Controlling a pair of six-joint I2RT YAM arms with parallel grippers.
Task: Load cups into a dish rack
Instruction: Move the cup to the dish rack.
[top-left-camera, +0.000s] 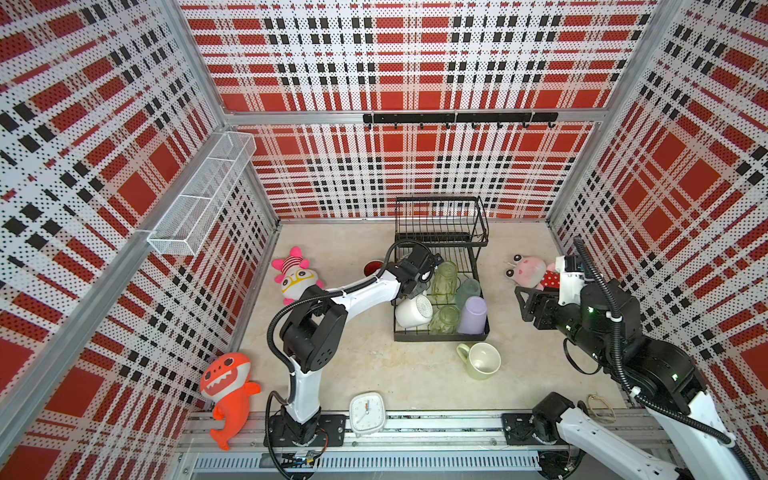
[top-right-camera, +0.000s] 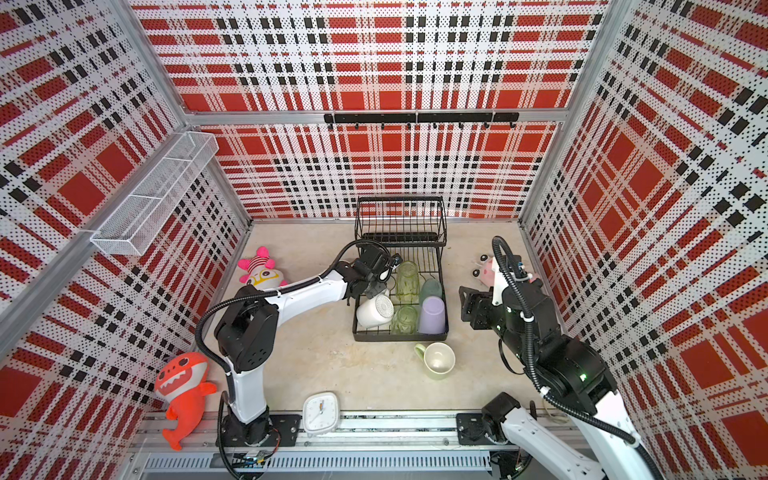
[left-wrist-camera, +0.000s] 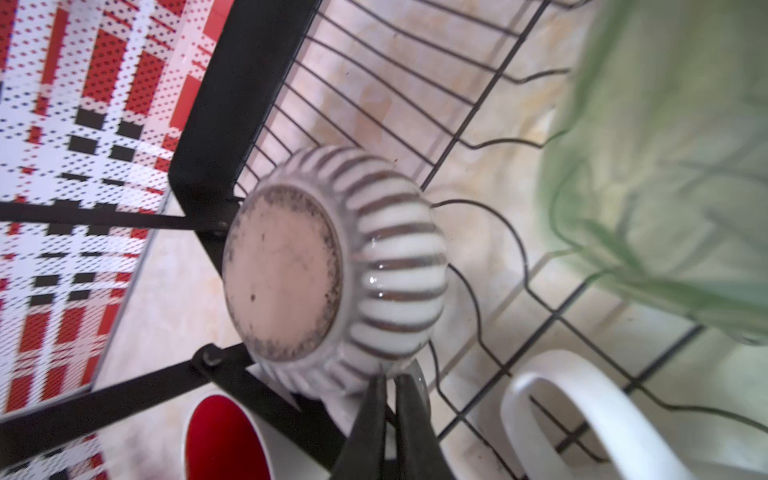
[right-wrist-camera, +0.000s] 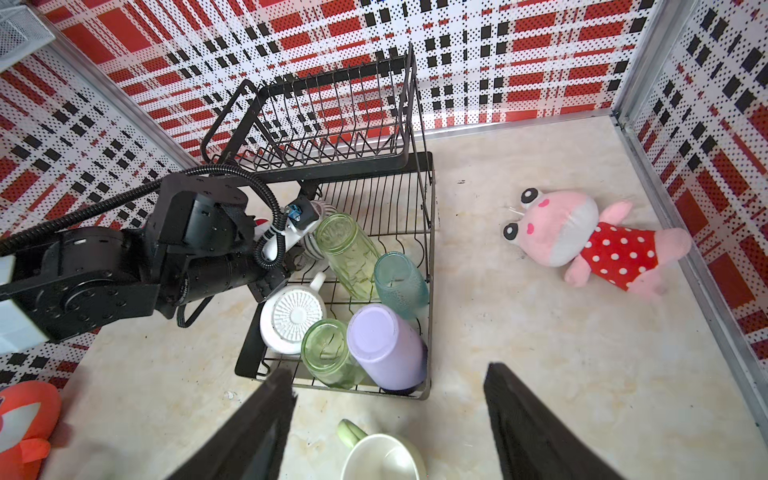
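The black wire dish rack (top-left-camera: 440, 336) (right-wrist-camera: 249, 345) holds several upturned cups: a white mug (top-left-camera: 413, 311) (right-wrist-camera: 291, 320), two green glasses (right-wrist-camera: 349, 253) (right-wrist-camera: 328, 353), a teal tumbler (right-wrist-camera: 399, 282) and a lavender tumbler (top-left-camera: 473, 313). My left gripper (left-wrist-camera: 390, 380) is shut, pinching the lower side of a ribbed white mug (left-wrist-camera: 332, 257) tilted base-up at the rack's far left corner. A red-inside mug (top-left-camera: 373, 268) (left-wrist-camera: 224, 440) stands on the table just left of the rack. A pale-green mug (top-left-camera: 482, 360) (right-wrist-camera: 382, 457) stands upright in front of the rack. My right gripper (right-wrist-camera: 388, 372) hangs open and empty to the right of the rack.
Plush toys lie on the table: pink-and-yellow (top-left-camera: 293, 276) at the left, orange (top-left-camera: 226, 390) at the front left, pink with a red dress (right-wrist-camera: 582, 237) at the right. A white square clock (top-left-camera: 366, 413) sits on the front rail. A white mesh basket (top-left-camera: 199, 199) hangs on the left wall.
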